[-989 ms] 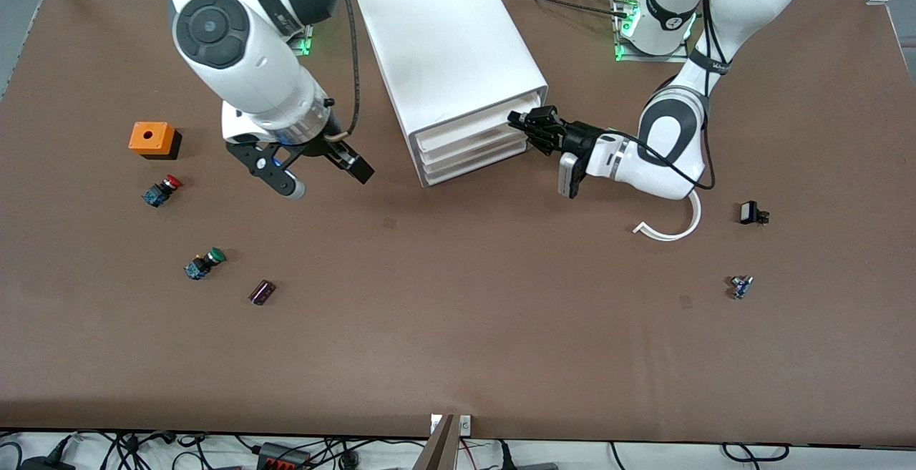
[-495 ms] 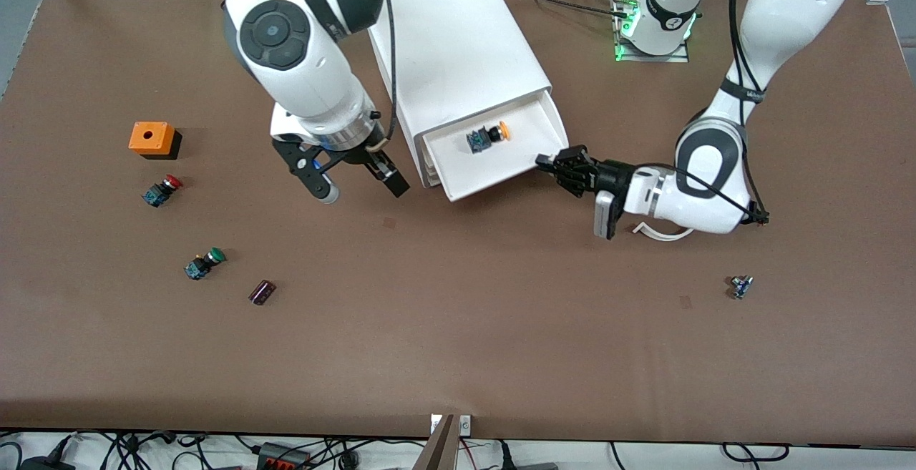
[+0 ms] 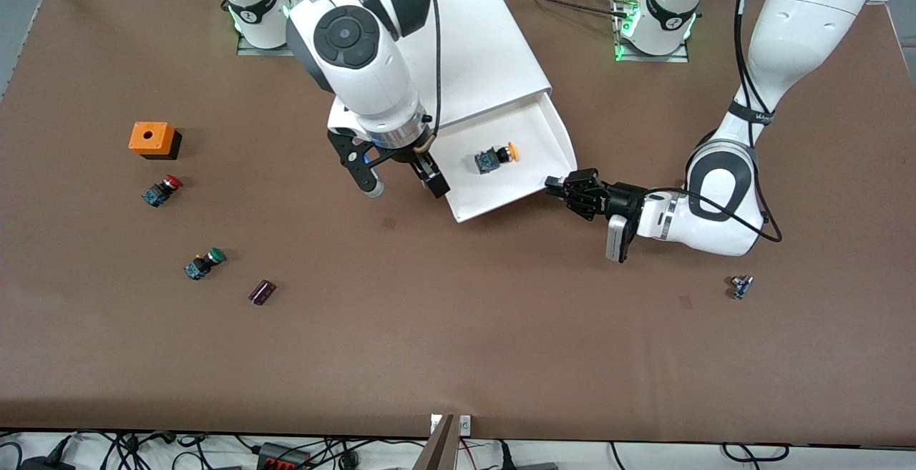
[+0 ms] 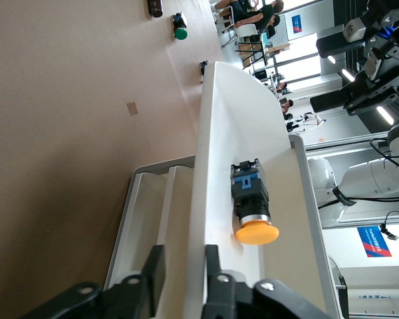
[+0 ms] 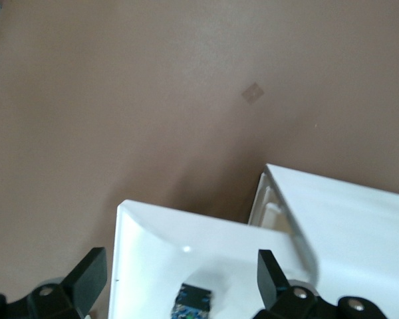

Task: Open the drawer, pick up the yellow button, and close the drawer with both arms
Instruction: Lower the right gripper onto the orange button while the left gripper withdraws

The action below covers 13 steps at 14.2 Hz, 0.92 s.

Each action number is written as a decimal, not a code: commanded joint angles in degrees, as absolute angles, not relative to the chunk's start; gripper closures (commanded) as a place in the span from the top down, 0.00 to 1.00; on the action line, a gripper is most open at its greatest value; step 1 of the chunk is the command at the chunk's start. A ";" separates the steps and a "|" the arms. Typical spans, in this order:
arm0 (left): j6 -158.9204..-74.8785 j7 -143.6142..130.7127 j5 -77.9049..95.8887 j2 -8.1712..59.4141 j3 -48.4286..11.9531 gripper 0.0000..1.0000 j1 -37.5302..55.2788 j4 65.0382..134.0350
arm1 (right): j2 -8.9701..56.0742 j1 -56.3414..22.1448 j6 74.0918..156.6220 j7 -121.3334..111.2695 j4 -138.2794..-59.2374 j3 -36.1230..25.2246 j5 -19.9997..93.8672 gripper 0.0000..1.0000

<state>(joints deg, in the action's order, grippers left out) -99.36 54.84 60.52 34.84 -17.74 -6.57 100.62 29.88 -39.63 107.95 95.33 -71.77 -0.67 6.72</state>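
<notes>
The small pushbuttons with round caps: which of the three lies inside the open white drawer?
The pushbutton with the orange-yellow cap lies in the pulled-out top drawer. The red-capped pushbutton and the green-capped pushbutton lie on the brown table.

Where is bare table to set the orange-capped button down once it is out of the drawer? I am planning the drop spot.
The table is bare nearer the camera than the drawer, between the dark capacitor and the small part. It is crowded at the drawer: right gripper over one corner, left gripper opening at its rim, button inside.
</notes>
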 commanded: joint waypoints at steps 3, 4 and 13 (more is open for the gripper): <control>-95.91 53.35 58.62 34.54 -17.84 1.00 -8.88 98.71 | 34.27 -41.57 107.49 104.49 -65.66 -0.44 8.43 1.00; -93.89 51.70 58.54 34.28 -17.41 1.00 -9.14 98.01 | 34.80 -41.57 107.49 105.89 -64.96 -0.09 8.44 1.00; -82.18 32.78 32.47 32.43 -17.05 1.00 -9.58 82.80 | 37.97 -42.89 107.93 111.01 -63.72 0.79 11.59 1.00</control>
<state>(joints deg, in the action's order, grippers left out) -83.99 34.62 37.89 32.32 -17.20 -9.87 85.44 36.50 -42.62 108.12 109.02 -66.06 0.64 9.85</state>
